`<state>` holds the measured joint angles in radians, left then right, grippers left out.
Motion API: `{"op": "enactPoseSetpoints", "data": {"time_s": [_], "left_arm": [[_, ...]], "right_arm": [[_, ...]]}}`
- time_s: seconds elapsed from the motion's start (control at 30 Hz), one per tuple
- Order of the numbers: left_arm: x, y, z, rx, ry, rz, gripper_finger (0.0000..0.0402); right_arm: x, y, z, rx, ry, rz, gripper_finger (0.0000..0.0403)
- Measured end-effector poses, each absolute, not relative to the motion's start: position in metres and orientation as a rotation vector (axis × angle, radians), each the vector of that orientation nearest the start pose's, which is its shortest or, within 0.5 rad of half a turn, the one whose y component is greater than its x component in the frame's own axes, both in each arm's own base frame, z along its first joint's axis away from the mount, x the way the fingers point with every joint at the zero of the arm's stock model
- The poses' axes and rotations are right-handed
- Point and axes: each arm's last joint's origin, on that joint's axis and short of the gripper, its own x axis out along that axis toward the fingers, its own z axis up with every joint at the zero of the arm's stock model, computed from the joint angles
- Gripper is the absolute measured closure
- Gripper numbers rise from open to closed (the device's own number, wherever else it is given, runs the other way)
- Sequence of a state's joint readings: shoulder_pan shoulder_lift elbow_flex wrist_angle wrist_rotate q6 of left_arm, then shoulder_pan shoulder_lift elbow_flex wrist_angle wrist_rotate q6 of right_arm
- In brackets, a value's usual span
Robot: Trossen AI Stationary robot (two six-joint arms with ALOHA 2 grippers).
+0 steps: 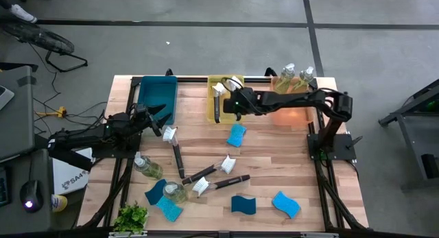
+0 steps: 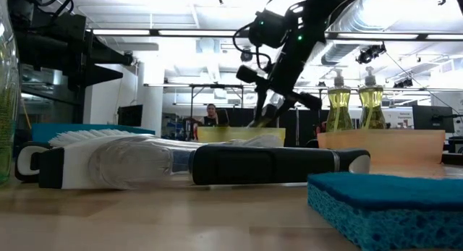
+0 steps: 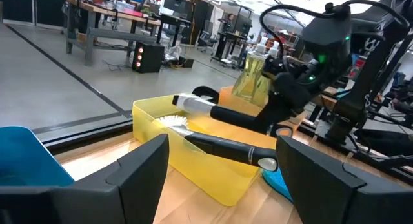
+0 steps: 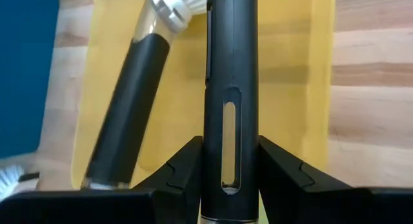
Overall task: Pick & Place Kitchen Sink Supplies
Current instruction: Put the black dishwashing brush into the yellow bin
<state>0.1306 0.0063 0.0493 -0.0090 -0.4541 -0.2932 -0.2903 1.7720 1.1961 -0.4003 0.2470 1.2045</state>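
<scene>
High view: right gripper (image 1: 232,103) sits over the yellow bin (image 1: 214,114) at the desk's far edge, middle. Left gripper (image 1: 159,119) hovers by the near edge of the blue bin (image 1: 156,94), jaws apart, nothing between them. Orange bin (image 1: 288,113) at the far right corner holds two soap bottles (image 1: 296,77).

Right wrist view shows what the high view can't: fingers (image 4: 181,169) clamped on a black brush handle (image 4: 231,88), handle running straight over the yellow bin. A second brush (image 4: 132,101) already lies in the bin beside it, white head visible.

Left wrist view gives the side angle: held brush (image 3: 226,114) sloped across the bin, head end over the far wall; the other brush (image 3: 226,148) has its handle end resting on the near rim.

Rest of the supplies, high view only: one brush (image 1: 173,145) left of centre, two more (image 1: 212,180) side by side mid-desk, blue sponge (image 1: 236,134) just near of the yellow bin, two sponges (image 1: 264,204) along the near edge at right, two more (image 1: 163,200) near left with a bottle (image 1: 175,192) touching them, another bottle (image 1: 146,167) near the left edge. Plant (image 1: 132,216) at the near left corner.

Low view: a brush (image 2: 188,163) and a sponge (image 2: 387,204) fill the foreground, right arm (image 2: 289,48) coming down behind them. A person (image 2: 210,115) stands in the room beyond the desk.
</scene>
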Motion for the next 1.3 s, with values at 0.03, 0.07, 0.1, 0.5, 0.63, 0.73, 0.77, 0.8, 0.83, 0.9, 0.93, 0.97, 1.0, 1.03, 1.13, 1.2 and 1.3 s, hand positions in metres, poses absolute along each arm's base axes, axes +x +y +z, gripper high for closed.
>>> {"op": "enactPoseSetpoints", "data": {"time_s": [0.03,0.07,0.1,0.5,0.63,0.73,0.77,0.8,0.83,0.9,0.93,0.97,1.0,1.03,1.13,1.2,1.3], "left_arm": [[0.09,0.025,0.179,-0.29,-0.119,0.575,0.0121],[0.09,0.025,0.179,-0.291,-0.119,0.575,0.0121],[0.089,0.025,0.179,-0.29,-0.119,0.576,0.0121],[0.089,0.025,0.179,-0.29,-0.12,0.576,0.0121],[0.089,0.025,0.179,-0.29,-0.12,0.576,0.0121],[0.089,0.025,0.179,-0.29,-0.119,0.577,0.0121],[0.089,0.025,0.179,-0.29,-0.119,0.576,0.0121],[0.089,0.025,0.179,-0.29,-0.12,0.576,0.0121],[0.089,0.025,0.179,-0.29,-0.119,0.576,0.0121],[0.09,0.025,0.179,-0.29,-0.119,0.576,0.0121],[0.089,0.025,0.179,-0.29,-0.12,0.576,0.0121],[0.089,0.025,0.179,-0.29,-0.119,0.576,0.0121],[0.09,0.025,0.179,-0.29,-0.119,0.576,0.0121],[0.089,0.025,0.179,-0.29,-0.119,0.576,0.0121],[0.089,0.025,0.179,-0.29,-0.119,0.576,0.0121],[0.09,0.025,0.179,-0.29,-0.119,0.576,0.0121],[0.089,0.025,0.179,-0.29,-0.119,0.576,0.0121]], "right_arm": [[0.348,-0.112,0.199,1.099,0.555,-1.022,0.0293],[0.349,-0.114,0.198,1.105,0.545,-1.021,0.0293],[0.351,-0.115,0.198,1.11,0.542,-1.022,0.0293],[0.361,-0.13,0.19,1.128,0.571,-1.034,0.0293],[0.362,-0.132,0.185,1.14,0.589,-1.033,0.0293],[0.362,-0.133,0.185,1.141,0.589,-1.035,0.0292],[0.362,-0.133,0.185,1.14,0.589,-1.035,0.0292],[0.362,-0.133,0.185,1.135,0.592,-1.032,0.0292],[0.361,-0.134,0.185,1.128,0.596,-1.028,0.0292],[0.361,-0.134,0.185,1.116,0.607,-1.019,0.0291],[0.361,-0.134,0.185,1.113,0.608,-1.017,0.029],[0.361,-0.134,0.185,1.113,0.608,-1.017,0.0286],[0.361,-0.134,0.185,1.113,0.608,-1.017,0.0282],[0.361,-0.134,0.185,1.113,0.608,-1.017,0.0276],[0.362,-0.134,0.185,1.112,0.601,-1.019,0.0254],[0.362,-0.134,0.185,1.111,0.601,-1.019,0.024],[0.362,-0.134,0.185,1.112,0.602,-1.017,0.0224]]}}
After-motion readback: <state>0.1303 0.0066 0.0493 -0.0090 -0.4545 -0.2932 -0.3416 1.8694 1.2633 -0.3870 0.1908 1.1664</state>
